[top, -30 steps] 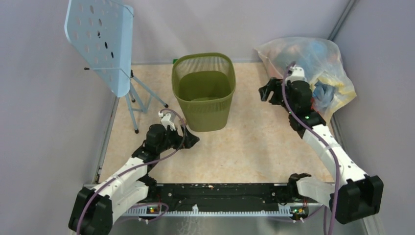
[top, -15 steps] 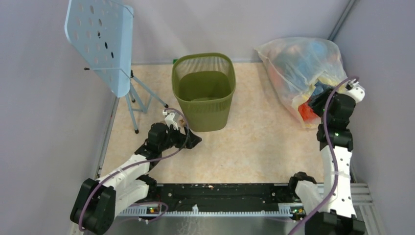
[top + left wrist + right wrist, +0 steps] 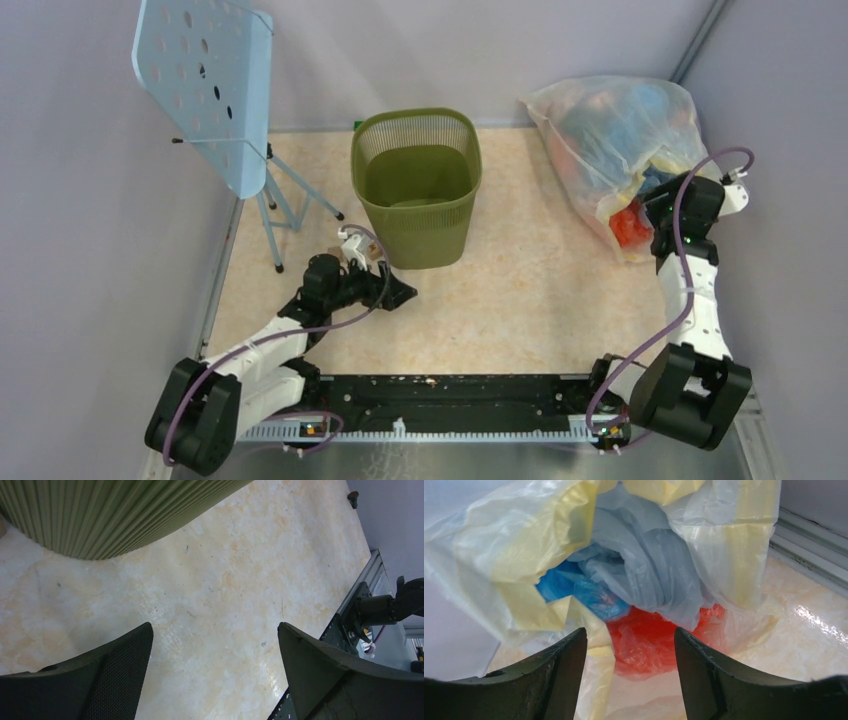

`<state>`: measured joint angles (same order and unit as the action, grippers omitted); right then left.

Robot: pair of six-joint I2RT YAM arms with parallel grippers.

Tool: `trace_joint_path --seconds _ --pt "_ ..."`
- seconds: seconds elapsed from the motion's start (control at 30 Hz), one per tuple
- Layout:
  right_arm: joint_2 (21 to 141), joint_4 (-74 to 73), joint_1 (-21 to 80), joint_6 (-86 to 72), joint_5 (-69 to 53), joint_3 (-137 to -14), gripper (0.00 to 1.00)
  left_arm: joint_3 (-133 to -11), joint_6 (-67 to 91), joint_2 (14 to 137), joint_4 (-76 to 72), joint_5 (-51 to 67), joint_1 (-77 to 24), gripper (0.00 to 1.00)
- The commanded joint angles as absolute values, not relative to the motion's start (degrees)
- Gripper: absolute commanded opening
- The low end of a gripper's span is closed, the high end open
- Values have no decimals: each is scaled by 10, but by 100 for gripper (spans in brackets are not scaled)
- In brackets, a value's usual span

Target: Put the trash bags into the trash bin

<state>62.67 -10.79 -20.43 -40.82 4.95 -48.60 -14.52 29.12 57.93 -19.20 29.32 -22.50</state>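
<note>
Right gripper (image 3: 629, 635) faced the sack (image 3: 600, 120) at the frame's right, jaws apart, empty.
A grey-blue trash bag (image 3: 649, 575) sat in its mouth; left gripper (image 3: 215, 625) gaped empty just below the upper-centre trash bin (image 3: 416, 185).

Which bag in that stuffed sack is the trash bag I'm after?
Start at the big clear-yellowish sack in the far right corner. In its open mouth, just ahead of the right hand, sits the trash bag: pale blue-grey and crinkly, above the red plastic and right of the bright blue plastic.
</note>
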Motion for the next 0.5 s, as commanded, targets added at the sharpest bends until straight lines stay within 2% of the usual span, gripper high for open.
trace_joint_path --seconds 0.0,0.1,0.2,0.37,0.47 --pt "659 -67 -207 -451 126 -523 66 -125 303 552 -229 310 -226 99" --pt "678 -60 -207 -465 167 -529 70 -119 306 547 -229 304 -226 99" --pt "697 -41 -207 -465 176 -536 69 -119 308 550 -228 303 -225 99" --pt "729 -33 -207 -459 176 -556 43 -122 305 556 -223 297 -225 99" --pt "738 -35 -207 -455 174 -565 39 -123 306 555 -219 293 -226 99"
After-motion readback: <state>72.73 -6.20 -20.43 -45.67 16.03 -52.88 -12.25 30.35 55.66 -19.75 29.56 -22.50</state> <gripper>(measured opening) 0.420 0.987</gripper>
